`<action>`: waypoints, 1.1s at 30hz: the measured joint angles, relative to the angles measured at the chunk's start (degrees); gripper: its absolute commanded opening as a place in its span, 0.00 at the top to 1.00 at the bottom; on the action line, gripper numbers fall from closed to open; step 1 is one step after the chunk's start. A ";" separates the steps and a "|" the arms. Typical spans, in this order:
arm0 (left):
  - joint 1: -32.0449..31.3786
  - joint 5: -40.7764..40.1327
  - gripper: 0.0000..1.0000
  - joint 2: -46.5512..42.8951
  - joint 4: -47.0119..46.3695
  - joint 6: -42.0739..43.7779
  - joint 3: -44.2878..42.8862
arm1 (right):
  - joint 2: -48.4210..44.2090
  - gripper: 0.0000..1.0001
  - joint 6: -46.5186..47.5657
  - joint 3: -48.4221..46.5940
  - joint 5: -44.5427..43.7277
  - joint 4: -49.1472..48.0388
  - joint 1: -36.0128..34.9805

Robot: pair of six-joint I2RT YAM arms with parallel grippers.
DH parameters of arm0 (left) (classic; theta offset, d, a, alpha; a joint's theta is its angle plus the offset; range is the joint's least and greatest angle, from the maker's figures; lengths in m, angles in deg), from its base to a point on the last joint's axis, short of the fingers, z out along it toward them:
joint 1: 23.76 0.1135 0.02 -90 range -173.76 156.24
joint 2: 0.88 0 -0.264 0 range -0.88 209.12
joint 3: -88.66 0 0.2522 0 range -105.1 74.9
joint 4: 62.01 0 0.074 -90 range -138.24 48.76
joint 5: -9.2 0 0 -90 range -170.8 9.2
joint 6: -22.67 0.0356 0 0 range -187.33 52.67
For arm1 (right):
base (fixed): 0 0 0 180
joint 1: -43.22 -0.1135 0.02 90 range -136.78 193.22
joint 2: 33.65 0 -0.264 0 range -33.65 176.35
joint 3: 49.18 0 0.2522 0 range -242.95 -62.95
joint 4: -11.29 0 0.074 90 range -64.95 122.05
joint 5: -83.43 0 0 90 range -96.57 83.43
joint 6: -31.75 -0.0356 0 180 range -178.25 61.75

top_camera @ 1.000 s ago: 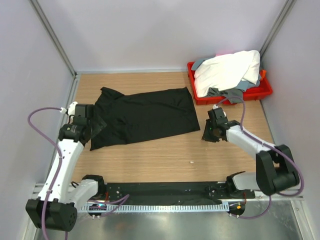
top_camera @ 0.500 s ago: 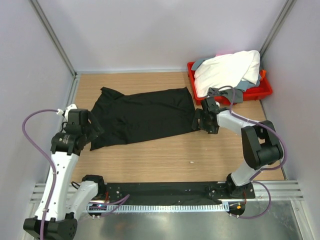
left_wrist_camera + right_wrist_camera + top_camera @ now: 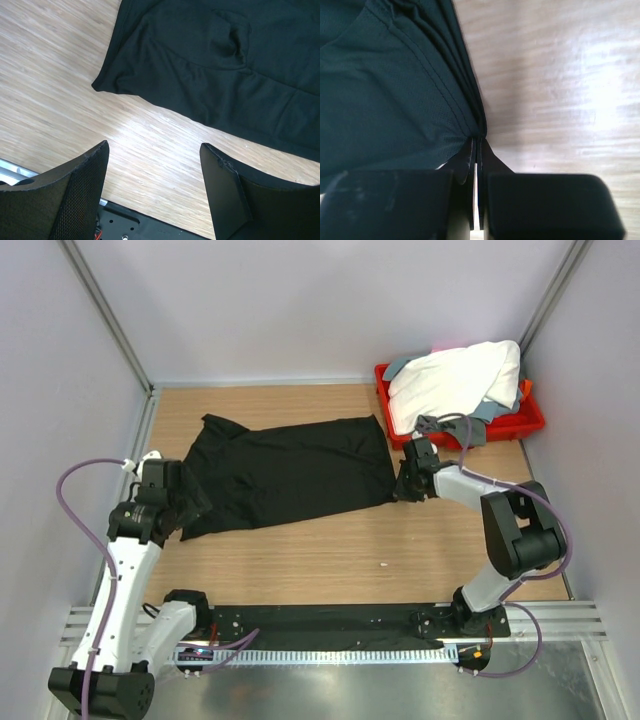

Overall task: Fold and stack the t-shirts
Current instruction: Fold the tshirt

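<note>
The black t-shirt [image 3: 285, 470] lies spread flat across the middle of the wooden table. My right gripper [image 3: 403, 486] is shut on the black t-shirt's right hem corner [image 3: 470, 120], with the cloth bunched between the closed jaws [image 3: 478, 145]. My left gripper [image 3: 183, 510] is open and empty, above bare wood just in front of the shirt's near left corner [image 3: 107, 85]. The white t-shirt [image 3: 455, 380] is heaped in the red tray, with the grey t-shirt [image 3: 450, 426] partly showing under it.
The red plastic tray [image 3: 530, 425] stands at the back right corner. The table's black front rail [image 3: 320, 620] runs along the near edge and shows in the left wrist view [image 3: 140, 227]. Grey walls close in left, right and behind.
My right gripper moved left to the shirt's right hem and shut on it. My left gripper drew back toward the near edge, off the shirt's left end, then came forward a little.
</note>
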 measured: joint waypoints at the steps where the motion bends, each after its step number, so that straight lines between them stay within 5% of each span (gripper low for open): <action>1: 0.00 0.00 0.26 -0.02 -0.02 0.02 0.00 | -0.72 0.99 -0.09 0.85 0.35 -0.13 -0.04; 12: 0.00 -1.62 0.24 3.21 0.13 0.28 -1.51 | -20.37 0.96 -2.75 13.20 5.18 12.46 -4.94; 13: 0.00 -1.75 0.24 4.74 0.07 0.31 -2.36 | -22.80 0.84 -3.50 13.94 5.66 13.77 -5.84; 14: 0.00 -1.75 0.23 6.49 -0.13 0.31 -3.34 | -24.98 0.59 -4.70 14.45 6.34 14.99 -6.73; 15: 0.00 -1.73 0.24 8.44 -0.66 0.31 -4.37 | -27.04 0.01 -6.03 14.73 6.93 16.22 -7.74; 23: 0.00 1.44 0.32 32.09 -11.74 -1.38 -17.00 | -33.29 0.00 -10.95 9.99 7.96 22.38 -11.72; 33: -0.20 6.99 0.37 71.82 -16.55 -3.93 -51.47 | -30.25 0.00 -9.40 4.68 4.35 23.71 -12.44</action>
